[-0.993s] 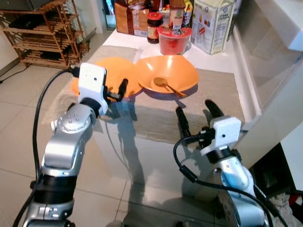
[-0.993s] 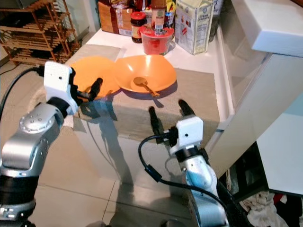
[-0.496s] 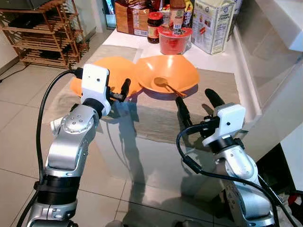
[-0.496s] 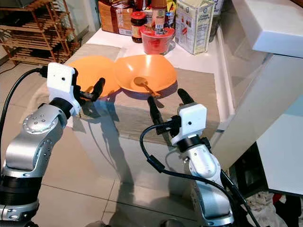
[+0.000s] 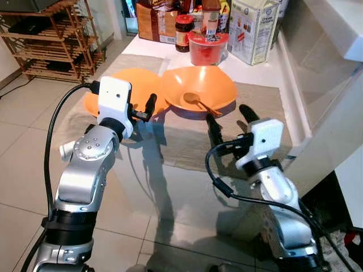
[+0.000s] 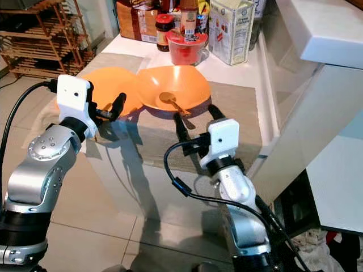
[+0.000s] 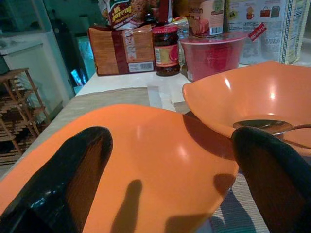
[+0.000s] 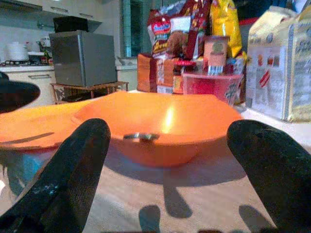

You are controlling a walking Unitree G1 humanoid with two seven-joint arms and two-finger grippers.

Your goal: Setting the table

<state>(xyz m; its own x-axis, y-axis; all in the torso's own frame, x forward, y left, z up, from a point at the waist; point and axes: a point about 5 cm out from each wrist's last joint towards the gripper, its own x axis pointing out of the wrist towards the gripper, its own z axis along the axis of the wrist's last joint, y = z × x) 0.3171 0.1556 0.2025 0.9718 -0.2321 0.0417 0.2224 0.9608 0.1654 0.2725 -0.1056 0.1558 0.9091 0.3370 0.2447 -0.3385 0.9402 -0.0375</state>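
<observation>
White table (image 5: 258, 71), beige placemats (image 5: 187, 136), orange bowl (image 5: 198, 90), orange plate (image 5: 139, 88), groceries (image 5: 207, 25)

both silver arms reach forward, left end effector (image 5: 144, 110) and right end effector (image 5: 228, 120) spread wide, holding nothing.

pale tiled floor (image 5: 17, 164), glossy, strong shadows. wooden slatted rack (image 5: 54, 39) at far left against wall. white surface (image 5: 258, 71) with beige runner (image 5: 187, 141). white ledge (image 6: 334, 34) at right. silver appliance (image 8: 82, 58) behind.
</observation>
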